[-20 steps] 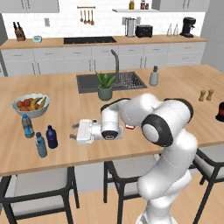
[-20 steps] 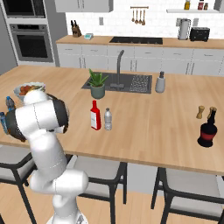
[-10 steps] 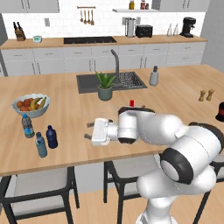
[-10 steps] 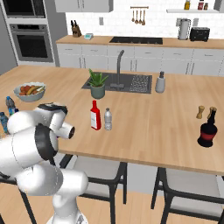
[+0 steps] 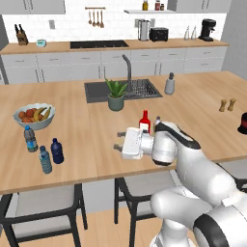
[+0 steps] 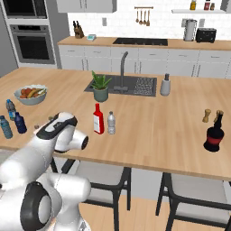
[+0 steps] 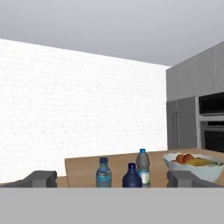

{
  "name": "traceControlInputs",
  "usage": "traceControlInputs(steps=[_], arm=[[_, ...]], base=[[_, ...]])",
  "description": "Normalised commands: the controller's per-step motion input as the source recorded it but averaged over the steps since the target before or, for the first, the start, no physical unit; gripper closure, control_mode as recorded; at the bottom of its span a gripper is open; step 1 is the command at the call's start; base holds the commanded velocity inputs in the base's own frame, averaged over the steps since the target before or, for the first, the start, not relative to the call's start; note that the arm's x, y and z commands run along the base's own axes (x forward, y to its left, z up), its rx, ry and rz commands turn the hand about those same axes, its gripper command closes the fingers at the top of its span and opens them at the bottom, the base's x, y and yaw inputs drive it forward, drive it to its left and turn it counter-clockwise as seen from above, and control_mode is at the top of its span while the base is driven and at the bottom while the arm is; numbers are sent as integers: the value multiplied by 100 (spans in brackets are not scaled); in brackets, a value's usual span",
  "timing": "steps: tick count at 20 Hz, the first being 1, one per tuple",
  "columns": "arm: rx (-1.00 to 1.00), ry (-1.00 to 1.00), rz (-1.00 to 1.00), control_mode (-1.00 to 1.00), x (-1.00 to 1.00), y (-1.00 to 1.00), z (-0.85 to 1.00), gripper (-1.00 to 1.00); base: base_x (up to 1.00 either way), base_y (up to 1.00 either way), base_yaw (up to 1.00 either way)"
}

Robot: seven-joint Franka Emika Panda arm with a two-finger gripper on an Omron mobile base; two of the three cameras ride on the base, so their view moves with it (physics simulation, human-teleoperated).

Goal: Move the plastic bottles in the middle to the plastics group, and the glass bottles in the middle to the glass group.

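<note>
The dark navy bottle (image 5: 57,151) stands on the island counter at the left, between two blue-labelled water bottles (image 5: 30,139) (image 5: 45,160). In the hand view the navy bottle (image 7: 131,176) sits straight ahead with a water bottle (image 7: 103,173) on each side. Mid-counter stand the red flat-sided bottle (image 6: 98,119) and, to its right, the clear greyish bottle (image 6: 111,123). My gripper (image 5: 117,143) hangs open and empty over the counter's front. It points left toward the group and lies left of the red bottle (image 5: 144,121). Both fingertips (image 7: 41,178) are wide apart.
A fruit bowl (image 5: 34,116) sits behind the left group. A potted plant (image 5: 116,94) and the sink (image 5: 137,88) lie behind the middle. At the far right stand a dark round-bodied bottle (image 6: 214,133) and two shakers (image 6: 206,115). Stools stand under the counter's front edge.
The hand has drawn back to the right, away from the bottles on the left, with its fingers empty. The navy bottle stays beside the water bottles.
</note>
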Motion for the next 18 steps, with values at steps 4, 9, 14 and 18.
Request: traceControlInputs(steps=[4, 9, 14, 18], arm=[[0, 0, -5, -100, -22, -88, 22, -100], [0, 0, -3, -100, -16, -87, 13, -100], [-1, 0, -3, -100, -6, -85, 0, -100], [-7, 0, -3, -100, 0, -86, 0, -100]], base=[[0, 0, 0], [0, 0, 0], [0, 0, 0], [0, 0, 0]])
